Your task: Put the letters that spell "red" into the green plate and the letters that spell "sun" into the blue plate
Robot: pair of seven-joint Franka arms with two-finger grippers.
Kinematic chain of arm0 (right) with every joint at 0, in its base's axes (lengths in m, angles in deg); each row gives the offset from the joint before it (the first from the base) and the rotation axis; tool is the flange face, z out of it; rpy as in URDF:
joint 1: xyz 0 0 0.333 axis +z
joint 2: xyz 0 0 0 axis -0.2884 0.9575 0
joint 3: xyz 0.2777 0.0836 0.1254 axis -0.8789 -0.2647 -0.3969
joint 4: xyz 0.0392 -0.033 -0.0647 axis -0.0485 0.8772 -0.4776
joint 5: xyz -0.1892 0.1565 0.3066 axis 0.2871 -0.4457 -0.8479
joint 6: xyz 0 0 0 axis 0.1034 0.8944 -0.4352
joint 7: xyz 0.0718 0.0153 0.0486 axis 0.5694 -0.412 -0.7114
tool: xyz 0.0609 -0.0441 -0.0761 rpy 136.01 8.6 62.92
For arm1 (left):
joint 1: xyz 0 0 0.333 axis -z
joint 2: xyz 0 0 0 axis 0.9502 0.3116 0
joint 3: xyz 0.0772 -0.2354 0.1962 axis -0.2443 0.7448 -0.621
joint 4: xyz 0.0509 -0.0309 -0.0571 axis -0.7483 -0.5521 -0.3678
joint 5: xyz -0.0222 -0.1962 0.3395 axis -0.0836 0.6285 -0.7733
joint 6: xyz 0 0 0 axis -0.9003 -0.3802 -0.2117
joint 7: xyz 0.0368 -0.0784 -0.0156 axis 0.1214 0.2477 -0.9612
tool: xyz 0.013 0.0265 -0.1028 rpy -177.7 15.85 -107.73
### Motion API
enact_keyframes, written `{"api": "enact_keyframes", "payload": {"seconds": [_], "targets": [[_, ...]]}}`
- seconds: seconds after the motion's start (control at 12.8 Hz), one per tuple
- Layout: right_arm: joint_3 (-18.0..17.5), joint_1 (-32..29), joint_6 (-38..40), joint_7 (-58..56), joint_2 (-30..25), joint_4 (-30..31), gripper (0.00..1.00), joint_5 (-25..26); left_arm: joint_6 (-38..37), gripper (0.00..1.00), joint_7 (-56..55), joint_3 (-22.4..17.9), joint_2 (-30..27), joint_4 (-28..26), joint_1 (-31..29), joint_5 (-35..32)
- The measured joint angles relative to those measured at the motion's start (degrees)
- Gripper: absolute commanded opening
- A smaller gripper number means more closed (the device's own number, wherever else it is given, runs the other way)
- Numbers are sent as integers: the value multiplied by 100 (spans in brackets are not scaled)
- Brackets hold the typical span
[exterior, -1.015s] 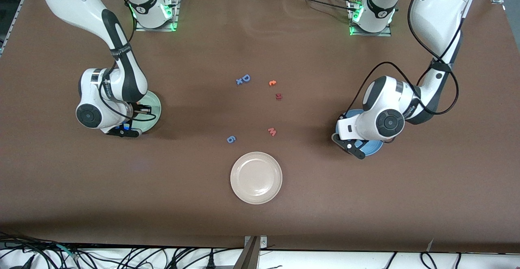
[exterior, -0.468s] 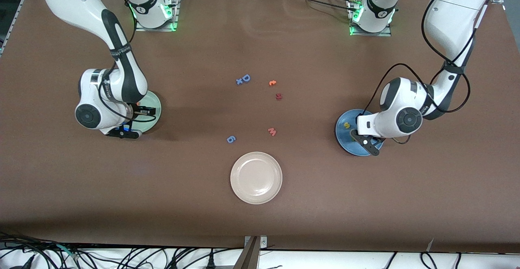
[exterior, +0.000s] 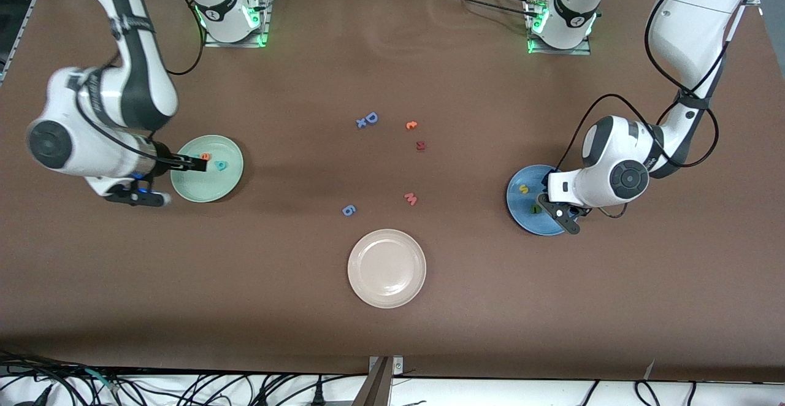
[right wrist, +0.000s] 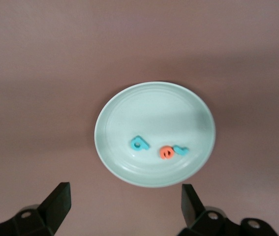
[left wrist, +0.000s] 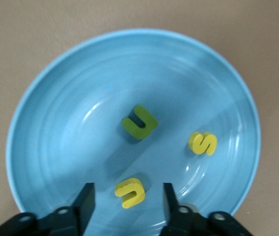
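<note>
The green plate [exterior: 184, 182] [right wrist: 154, 108] lies toward the right arm's end of the table. In it lie the teal "d" [right wrist: 139, 143], the orange "e" [exterior: 205, 156] [right wrist: 167, 153] and the teal "r" [right wrist: 181, 149]. My right gripper [exterior: 195, 164] [right wrist: 124, 204] hangs open and empty above that plate's edge. The blue plate [exterior: 514, 200] [left wrist: 65, 128] holds the yellow "s" [exterior: 523, 189] [left wrist: 202, 143], the olive "n" [exterior: 535, 209] [left wrist: 139, 122] and the yellow "u" [left wrist: 130, 192]. My left gripper [exterior: 561, 216] [left wrist: 128, 191] is open low over the blue plate, and the "u" lies loose between its fingers.
A beige-white plate [exterior: 386, 289] sits nearest the front camera, mid-table. Loose pieces lie around the middle: a blue "D" [exterior: 371, 118] with a small "x" [exterior: 361, 123], an orange piece [exterior: 411, 125], a dark red piece [exterior: 421, 145], a pink "w" [exterior: 410, 198] and a blue "6" [exterior: 348, 210].
My right gripper opened, rose and drew back toward its end of the table, uncovering the green plate. My left gripper opened, let go of the yellow "u", and shifted toward the blue plate's middle.
</note>
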Motion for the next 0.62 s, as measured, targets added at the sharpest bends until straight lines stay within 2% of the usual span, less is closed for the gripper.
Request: {"api": "enact_keyframes", "payload": {"seconds": [0.16,0.31,0.62], "targets": [[204,0,785,-15,-122,-764,99,1,-84,100,-24,83,-159,49,4,0],[399,-1,1446,-61,-154,-1524,99,1,-611,100,-237,252,-313,300,10,0],[535,3,2389,-98,-158,-2293,100,7,-2401,100,-862,486,-486,1505,104,0]]}}
